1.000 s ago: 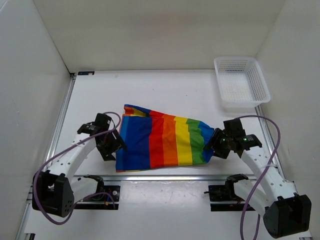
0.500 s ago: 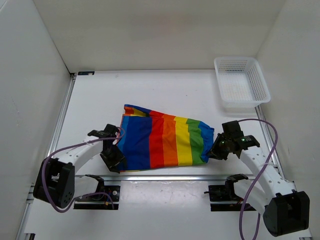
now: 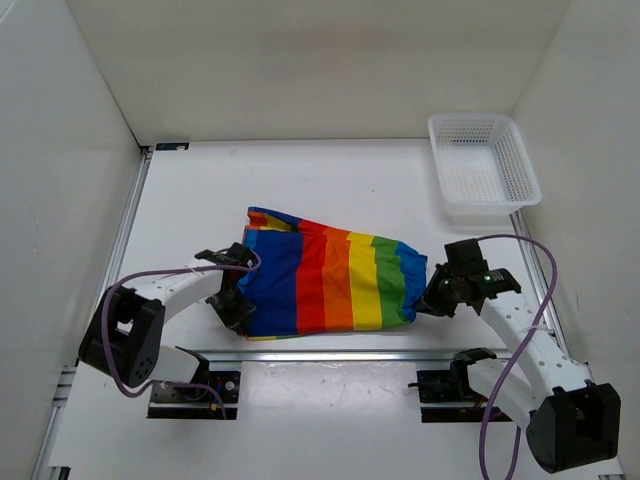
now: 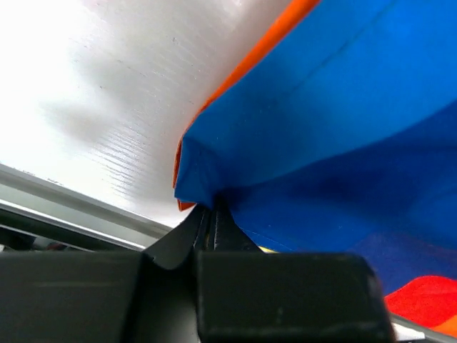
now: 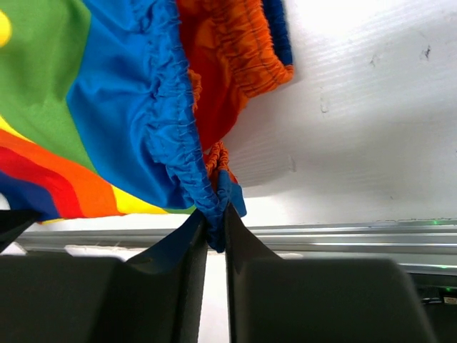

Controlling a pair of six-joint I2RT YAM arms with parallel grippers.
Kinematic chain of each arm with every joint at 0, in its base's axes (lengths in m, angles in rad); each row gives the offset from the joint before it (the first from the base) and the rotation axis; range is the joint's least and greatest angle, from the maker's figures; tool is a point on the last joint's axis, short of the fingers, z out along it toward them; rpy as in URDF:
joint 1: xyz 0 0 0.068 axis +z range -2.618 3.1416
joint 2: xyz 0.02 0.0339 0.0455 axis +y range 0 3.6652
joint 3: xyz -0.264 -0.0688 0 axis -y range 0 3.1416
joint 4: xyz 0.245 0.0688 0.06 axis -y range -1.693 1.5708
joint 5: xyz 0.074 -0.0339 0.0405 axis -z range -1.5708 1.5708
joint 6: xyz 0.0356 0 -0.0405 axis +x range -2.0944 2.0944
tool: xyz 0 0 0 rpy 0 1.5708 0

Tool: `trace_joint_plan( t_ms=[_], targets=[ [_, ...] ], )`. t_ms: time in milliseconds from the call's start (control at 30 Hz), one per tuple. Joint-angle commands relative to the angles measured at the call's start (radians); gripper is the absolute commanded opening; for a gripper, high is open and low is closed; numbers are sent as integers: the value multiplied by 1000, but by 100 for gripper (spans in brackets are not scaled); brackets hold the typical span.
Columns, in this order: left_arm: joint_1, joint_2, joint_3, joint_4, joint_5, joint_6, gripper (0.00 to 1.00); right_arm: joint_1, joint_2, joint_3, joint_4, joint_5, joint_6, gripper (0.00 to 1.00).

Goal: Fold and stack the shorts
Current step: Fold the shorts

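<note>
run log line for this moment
left tool: shut on shorts, blue corner | right tool: shut on shorts, waistband end | basket: far right

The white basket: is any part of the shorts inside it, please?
No, the shorts lie wholly outside the basket, well apart from it.

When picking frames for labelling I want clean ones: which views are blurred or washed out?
Top external: sharp, evenly lit, shorts crisp. Left wrist: table blown out white, left gripper a blurred dark mass. Right wrist: waistband of the shorts sharp, right gripper soft-edged, table bright.
</note>
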Motion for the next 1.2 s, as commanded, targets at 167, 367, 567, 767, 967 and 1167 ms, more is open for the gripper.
trace_joint_plan(
  t_ms=[167, 367, 567, 767, 967, 1167],
  targets=[
    [-33, -163, 264, -256, -156, 15, 10, 1, -10, 162, -71, 29, -36, 0],
    [-13, -99, 602, -307, -164, 121, 10, 1, 24, 320, -118, 66, -79, 0],
    [42, 195, 1088, -307, -222, 250, 10, -10, 160, 521, -65, 160, -114, 0],
    [137, 548, 1567, -289, -150, 366, 10, -89, 386, 682, 21, 180, -145, 0],
    [172, 676, 1763, -103, -1, 411, 10, -137, 483, 744, 92, 142, -124, 0],
    [163, 740, 1898, -11, 109, 442, 10, -146, 504, 744, 126, 141, -113, 0]
  ],
)
